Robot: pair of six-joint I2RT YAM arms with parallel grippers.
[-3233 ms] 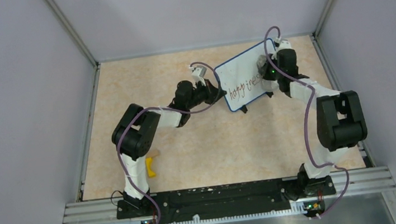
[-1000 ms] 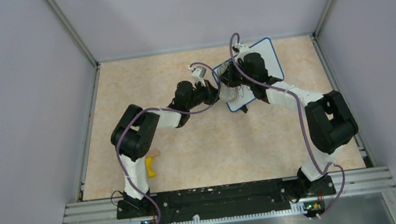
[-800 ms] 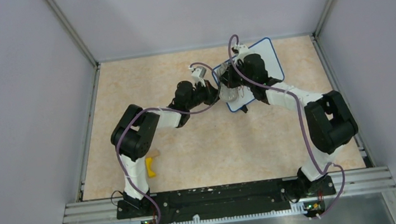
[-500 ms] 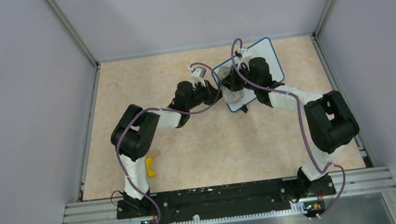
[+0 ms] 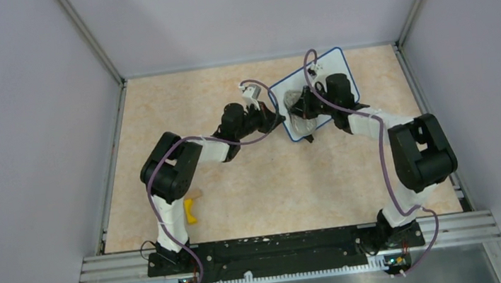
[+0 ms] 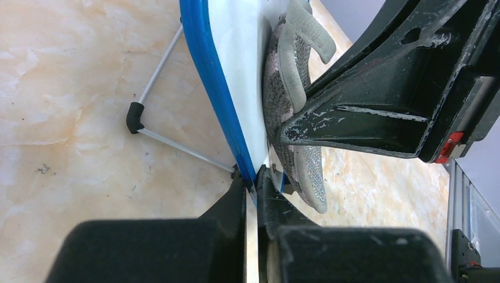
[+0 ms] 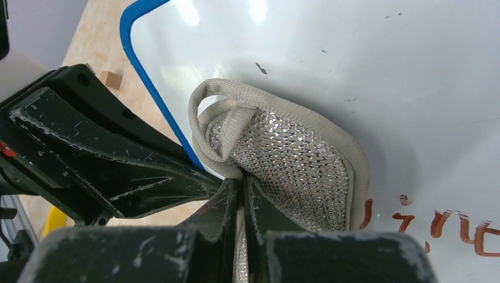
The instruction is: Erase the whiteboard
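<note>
While the left tool (image 6: 255, 177) clamps the rim of the board (image 7: 354, 59), propped far across the bench (image 5: 238, 185), the right tool (image 7: 242, 186), clenched on the pad (image 7: 289, 159), should press flat and sweep across the reddish letters (image 7: 448, 227).

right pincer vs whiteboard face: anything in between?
The grey mesh eraser pad, clamped in the right pincer, lies against the whiteboard. The right wrist view shows it.

A yellow object (image 5: 189, 211) lies on the mottled beige table (image 5: 274, 188).
</note>
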